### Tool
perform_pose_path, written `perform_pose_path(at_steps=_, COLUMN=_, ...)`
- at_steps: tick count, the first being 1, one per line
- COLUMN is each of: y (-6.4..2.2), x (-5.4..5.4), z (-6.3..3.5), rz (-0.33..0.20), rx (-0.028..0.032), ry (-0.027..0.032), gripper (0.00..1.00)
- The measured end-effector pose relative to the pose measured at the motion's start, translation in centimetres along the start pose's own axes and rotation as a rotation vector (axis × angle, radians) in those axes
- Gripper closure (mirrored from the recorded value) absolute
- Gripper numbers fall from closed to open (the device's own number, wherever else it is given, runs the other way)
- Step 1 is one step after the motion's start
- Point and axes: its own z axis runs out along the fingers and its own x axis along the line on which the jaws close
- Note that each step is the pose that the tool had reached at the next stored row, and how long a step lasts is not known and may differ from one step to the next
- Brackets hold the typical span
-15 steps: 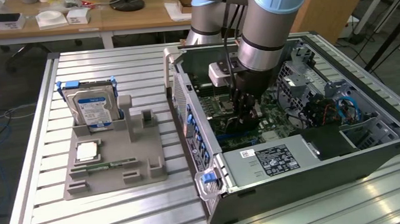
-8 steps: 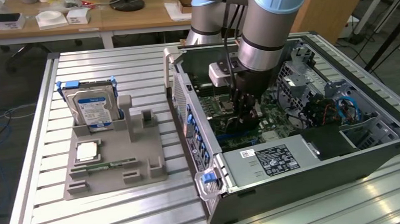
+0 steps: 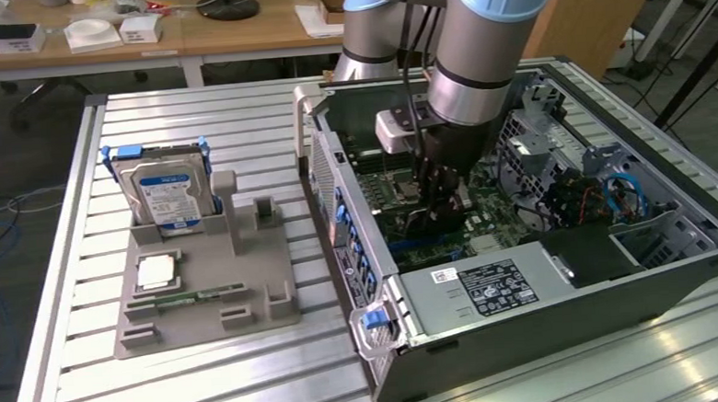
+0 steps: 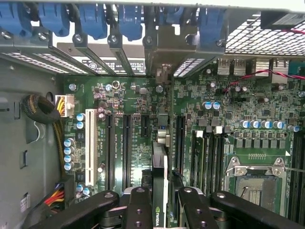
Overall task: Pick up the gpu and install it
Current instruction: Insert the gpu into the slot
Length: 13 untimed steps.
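The gpu [image 4: 160,183] stands on edge inside the open computer case [image 3: 562,319].
Thin dark card with a green logo on its edge, clamped upright in the gripper [image 4: 162,207], lined along the motherboard [image 4: 228,114] slots.

A silvery metal table of long parallel slats [image 3: 184,385] runs from the lower left of the exterior view to its right edge. In the left half of the frame, a grey moulded plastic holder tray with upright posts and recesses [image 3: 245,262] sits flat on the slats. Just beside it, right of centre, an open black-and-silver desktop computer case [image 3: 550,334] lies on its side, open face upward.
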Motion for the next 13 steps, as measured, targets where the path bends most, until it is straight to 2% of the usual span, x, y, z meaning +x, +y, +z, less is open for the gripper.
perform_pose_path(at_steps=10, y=-0.1, x=-0.4, z=0.0, rz=0.005, rx=-0.0011, ry=0.0008, gripper=0.74)
perform_pose_path(at_steps=13, y=-0.09, x=-0.43, z=-0.18, rz=0.007, rx=-0.0048, ry=-0.0001, gripper=0.74)
